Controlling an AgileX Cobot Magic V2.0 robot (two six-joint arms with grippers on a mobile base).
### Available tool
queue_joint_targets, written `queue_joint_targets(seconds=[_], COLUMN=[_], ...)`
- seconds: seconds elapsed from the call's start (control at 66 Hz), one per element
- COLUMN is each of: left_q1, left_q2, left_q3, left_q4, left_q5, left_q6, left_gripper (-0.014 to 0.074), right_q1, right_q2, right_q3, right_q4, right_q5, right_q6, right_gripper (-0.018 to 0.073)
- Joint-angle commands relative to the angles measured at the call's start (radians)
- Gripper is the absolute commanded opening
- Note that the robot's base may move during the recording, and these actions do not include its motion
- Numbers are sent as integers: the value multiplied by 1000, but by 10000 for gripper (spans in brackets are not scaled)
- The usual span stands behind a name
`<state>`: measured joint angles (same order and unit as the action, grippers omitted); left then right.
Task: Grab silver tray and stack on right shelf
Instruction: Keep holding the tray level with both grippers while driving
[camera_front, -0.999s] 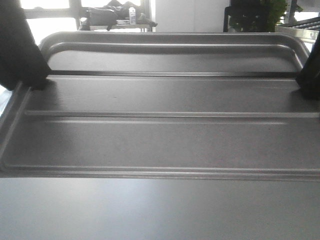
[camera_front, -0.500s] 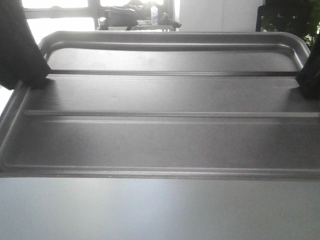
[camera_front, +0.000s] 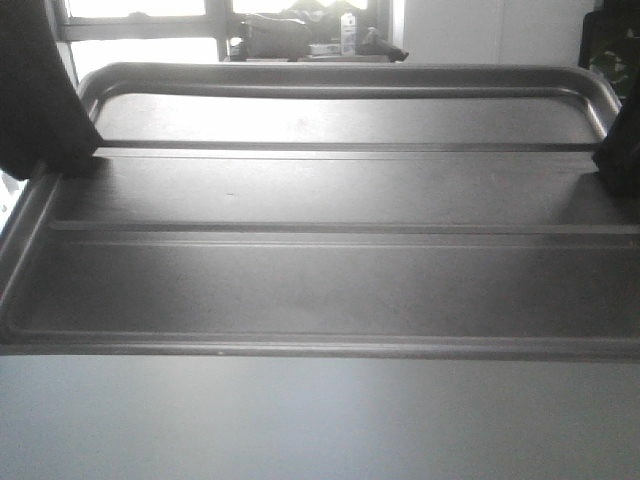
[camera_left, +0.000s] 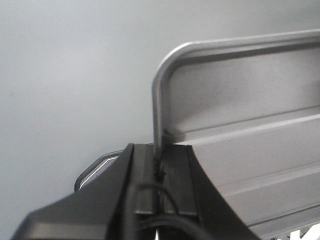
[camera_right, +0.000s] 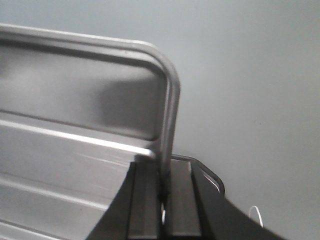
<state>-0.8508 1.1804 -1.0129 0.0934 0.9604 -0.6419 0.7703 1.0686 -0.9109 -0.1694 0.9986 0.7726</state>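
- Silver tray (camera_front: 320, 190): fills the front view with its ribbed floor facing the camera, lifted clear and carried by its two short ends.
- Left gripper (camera_left: 160, 175): at 10 o'clock in the front view, its fingers clamped tight on the tray's rim just below a rounded corner.
- Right gripper (camera_right: 164, 192): at 2 o'clock, pinching the opposite rim the same way.
- Window (camera_front: 140, 30): bright, beyond the tray's far rim at 12 o'clock.

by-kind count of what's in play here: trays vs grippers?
Shiny rectangular silver tray with two long raised ribs: 1
Black grippers, each clamped on a side rim of the tray, left gripper and right gripper: 2
Total: 3
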Motion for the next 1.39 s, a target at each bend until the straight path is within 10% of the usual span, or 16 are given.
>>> queue_joint_targets(seconds=[0.0,1.378], left_q1=[-2,-2], left_q2=[-26,-26], left_q3=[-27,-27], left_q4=[63,35], left_q5=[31,31], left_q6=[9,9], left_gripper=[-93,-93], right_q1=[-3,-3], right_q2=[-21,-21], right_q3=[-26,-26], right_q4=[-81,-81], right_q5=[31,34], right_q6=[-10,-10], right_gripper=[57,57])
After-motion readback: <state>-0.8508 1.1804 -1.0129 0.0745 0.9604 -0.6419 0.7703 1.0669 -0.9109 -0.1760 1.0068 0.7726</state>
